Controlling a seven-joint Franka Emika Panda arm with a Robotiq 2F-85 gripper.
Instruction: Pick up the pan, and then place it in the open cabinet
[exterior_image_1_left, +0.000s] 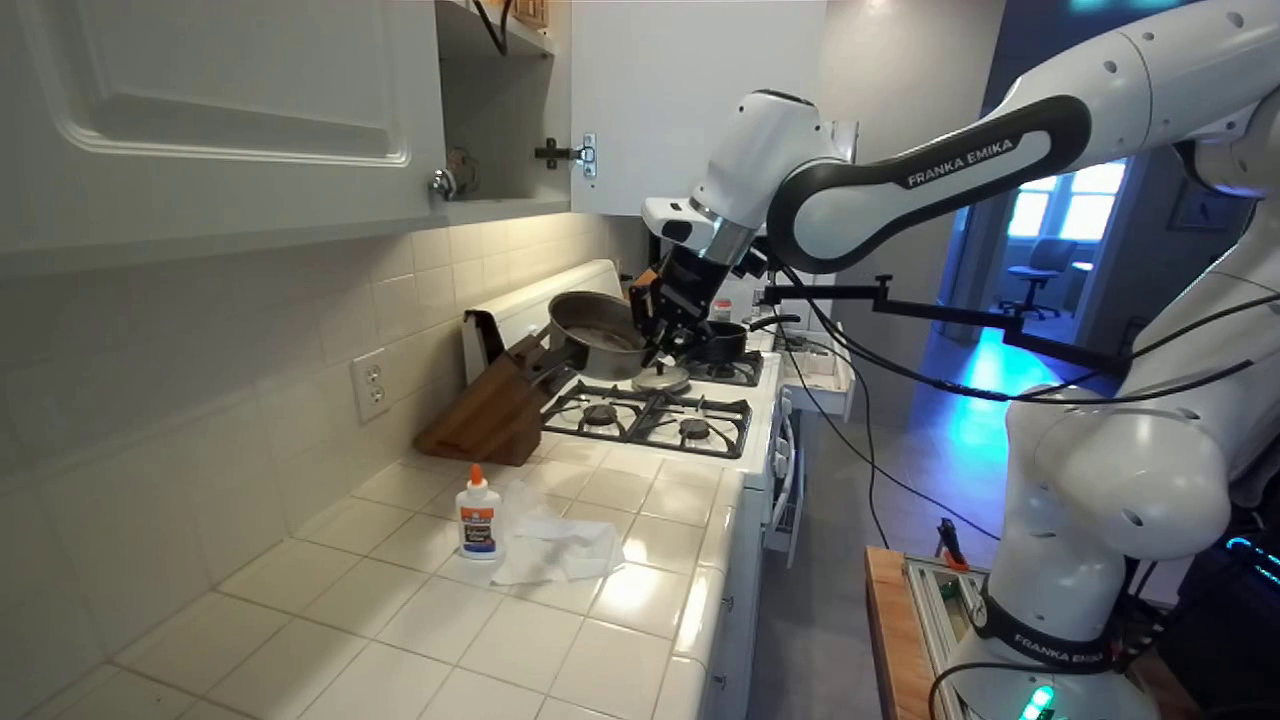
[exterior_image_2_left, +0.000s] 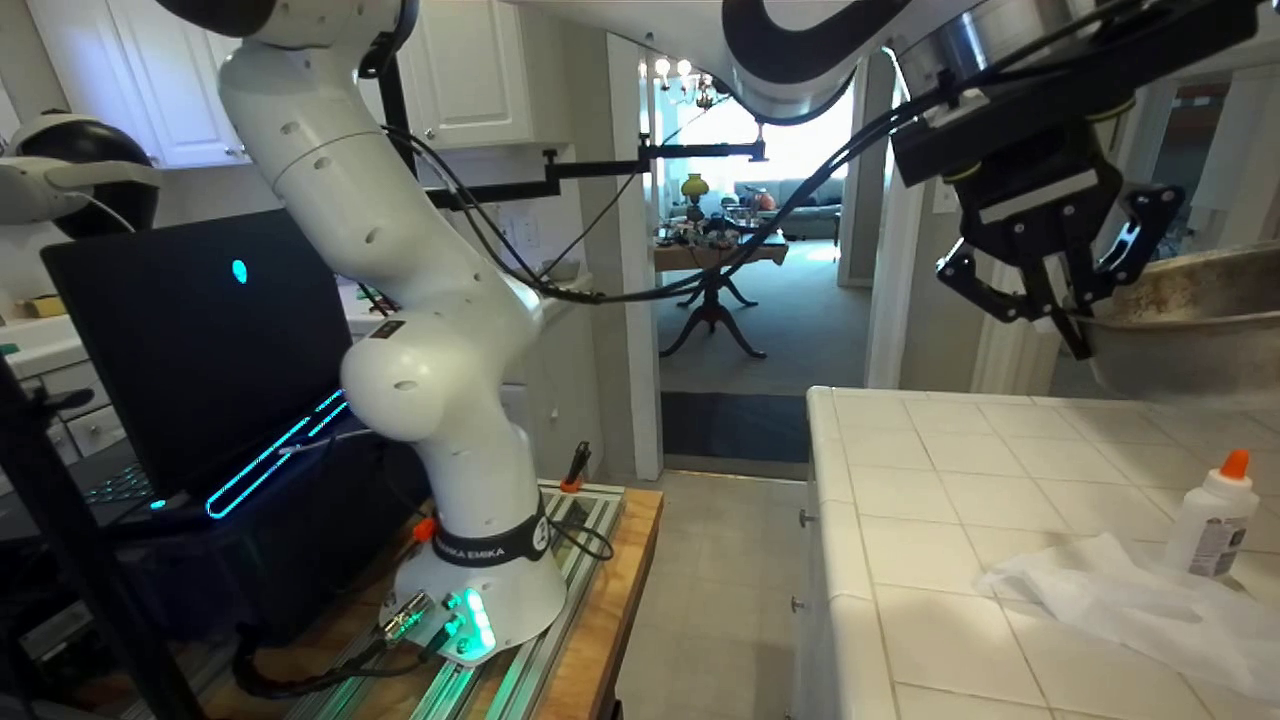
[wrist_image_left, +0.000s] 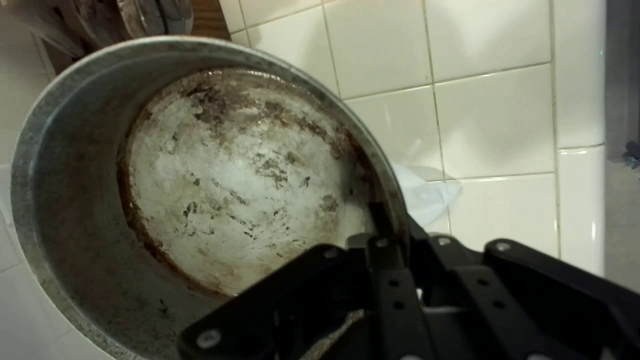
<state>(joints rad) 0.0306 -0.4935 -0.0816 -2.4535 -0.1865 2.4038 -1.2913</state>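
The pan (exterior_image_1_left: 600, 345) is a round, dull grey metal saucepan held in the air above the counter, near the stove and knife block. It shows at the right edge in an exterior view (exterior_image_2_left: 1190, 350). In the wrist view the pan (wrist_image_left: 240, 175) fills the left side, its bottom stained brown. My gripper (exterior_image_1_left: 655, 345) is shut on the pan's rim, one finger inside the wall and one outside, as the gripper (wrist_image_left: 400, 230) shows in the wrist view. I cannot make out the handle clearly. The open cabinet (exterior_image_1_left: 500, 125) hangs on the wall at upper left, above the pan's height.
A wooden knife block (exterior_image_1_left: 480, 420) stands just beside and below the pan. Behind are the stove (exterior_image_1_left: 765, 425), a pan lid (exterior_image_1_left: 660, 378) and a black pot (exterior_image_1_left: 725, 345). A glue bottle (exterior_image_1_left: 479, 520) and white paper (exterior_image_1_left: 560, 545) are on the tiled counter. An open cabinet door (exterior_image_1_left: 690, 110) juts out.
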